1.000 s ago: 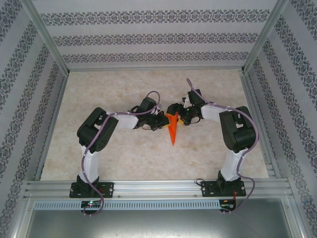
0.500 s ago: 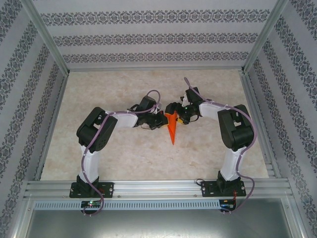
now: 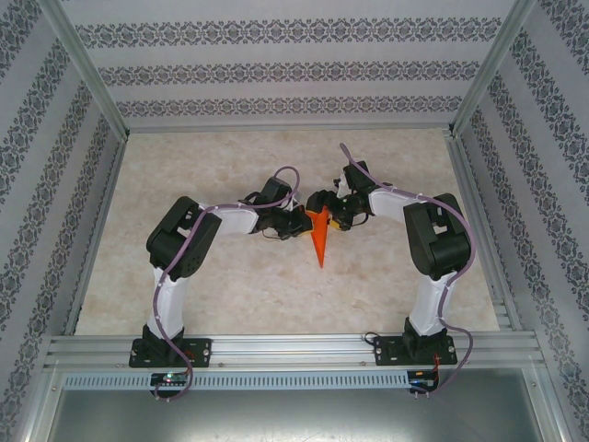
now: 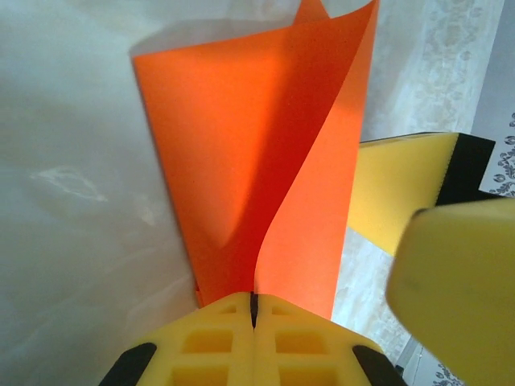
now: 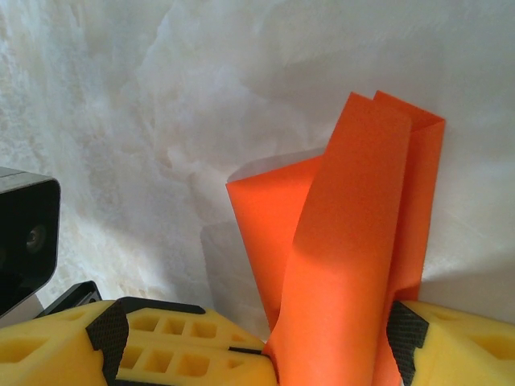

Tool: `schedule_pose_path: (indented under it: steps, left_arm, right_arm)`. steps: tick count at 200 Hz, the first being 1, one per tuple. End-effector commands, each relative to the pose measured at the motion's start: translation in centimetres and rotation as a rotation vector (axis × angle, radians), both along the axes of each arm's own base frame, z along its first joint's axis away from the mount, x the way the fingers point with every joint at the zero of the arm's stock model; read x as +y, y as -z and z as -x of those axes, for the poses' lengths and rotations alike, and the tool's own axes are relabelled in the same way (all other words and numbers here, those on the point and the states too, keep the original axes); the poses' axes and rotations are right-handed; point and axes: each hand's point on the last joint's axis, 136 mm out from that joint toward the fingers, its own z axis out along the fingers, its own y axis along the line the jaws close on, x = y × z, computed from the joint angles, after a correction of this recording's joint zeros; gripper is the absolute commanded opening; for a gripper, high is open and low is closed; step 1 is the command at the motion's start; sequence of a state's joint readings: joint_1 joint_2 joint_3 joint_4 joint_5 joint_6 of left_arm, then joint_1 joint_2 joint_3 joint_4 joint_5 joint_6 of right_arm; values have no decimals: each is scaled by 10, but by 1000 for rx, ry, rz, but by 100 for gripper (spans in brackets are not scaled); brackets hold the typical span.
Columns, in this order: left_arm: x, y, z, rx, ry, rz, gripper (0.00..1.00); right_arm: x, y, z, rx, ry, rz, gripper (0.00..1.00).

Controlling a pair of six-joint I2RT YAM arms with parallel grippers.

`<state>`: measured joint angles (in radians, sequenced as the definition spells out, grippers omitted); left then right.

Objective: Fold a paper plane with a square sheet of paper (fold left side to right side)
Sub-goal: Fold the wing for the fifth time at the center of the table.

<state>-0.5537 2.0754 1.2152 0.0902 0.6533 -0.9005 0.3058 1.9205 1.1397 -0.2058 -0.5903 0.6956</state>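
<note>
The square sheet of paper (image 3: 319, 241) is bright orange and folded into a narrow shape, its point toward the near edge, lying mid-table between both grippers. My left gripper (image 3: 296, 226) is at its left side. In the left wrist view the yellow pads (image 4: 209, 338) are pressed together and pinch the bottom edge of a raised flap of the paper (image 4: 241, 161). My right gripper (image 3: 335, 213) is at the paper's right side. In the right wrist view its fingers (image 5: 193, 346) stand wide apart, with the lifted paper (image 5: 354, 241) standing between them.
The pale marbled table (image 3: 230, 295) is walled with patterned panels on three sides. A metal rail (image 3: 294, 348) holding the arm bases runs along the near edge. The right gripper's yellow fingers (image 4: 402, 189) are close beside the flap in the left wrist view.
The right gripper has shifted slightly left and away, closer onto the paper. The left arm has barely moved, and the paper stays in place.
</note>
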Motion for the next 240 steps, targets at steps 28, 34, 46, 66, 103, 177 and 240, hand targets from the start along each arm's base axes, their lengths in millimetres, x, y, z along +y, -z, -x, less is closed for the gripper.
schedule_pose_path:
  steps: [28, 34, 46, 66, 103, 177, 240]
  left_arm:
    - [11, 12, -4, 10, -9, -34, 0]
    - [11, 15, -4, 12, -9, -36, 0]
    - [11, 16, -3, 15, -8, -35, 0]
    - [12, 19, -2, 21, -9, -39, 0]
    - [15, 26, 2, 37, -17, -49, 0]
    - [20, 36, 7, 55, -22, -71, 0]
    - [23, 42, 9, 68, -30, -92, 0]
  right_arm:
    - [1, 21, 12, 49, -27, 61, 87]
    - [1, 21, 12, 49, -28, 60, 87]
    - [2, 21, 13, 48, -31, 63, 87]
    - [2, 21, 12, 46, -32, 62, 87]
    - [3, 21, 12, 44, -35, 57, 87]
    - [7, 20, 13, 40, -43, 45, 87]
    - [-13, -35, -5, -109, 28, 8, 85]
